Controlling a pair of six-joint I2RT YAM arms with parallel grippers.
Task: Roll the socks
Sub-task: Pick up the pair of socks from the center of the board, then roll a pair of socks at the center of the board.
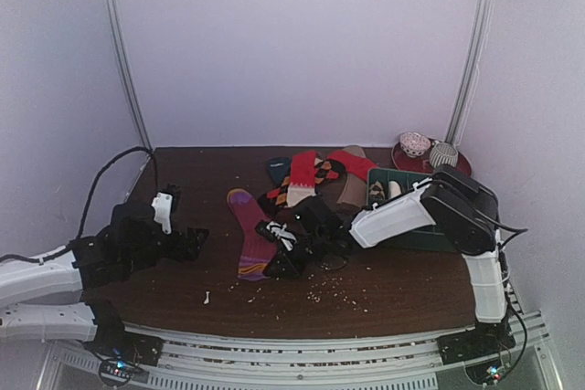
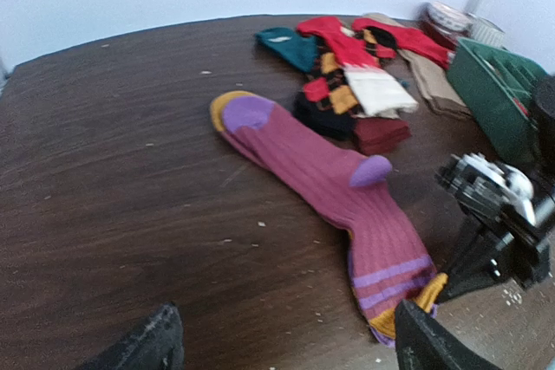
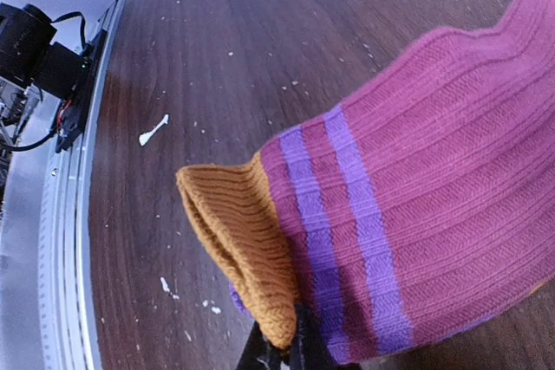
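A purple-magenta striped sock (image 1: 251, 235) (image 2: 329, 175) (image 3: 434, 179) with an orange toe lies lengthwise on the dark table. My right gripper (image 3: 290, 346) (image 1: 285, 258) (image 2: 494, 214) is shut on its orange cuff (image 3: 247, 249) at the near end, and the cuff is lifted slightly. More socks lie in a pile (image 1: 315, 175) (image 2: 355, 67) behind it: red, orange-black argyle, cream, tan (image 2: 434, 84) and dark teal (image 2: 286, 45). My left gripper (image 2: 286, 354) (image 1: 196, 239) hovers to the left of the striped sock, open, with only bare table between its fingers.
A green tray (image 1: 402, 173) (image 2: 486, 84) stands at the right, partly under the right arm. Behind it a red plate (image 1: 457, 167) carries two patterned round things (image 1: 416, 143). White crumbs (image 1: 338, 297) dot the table near its front edge.
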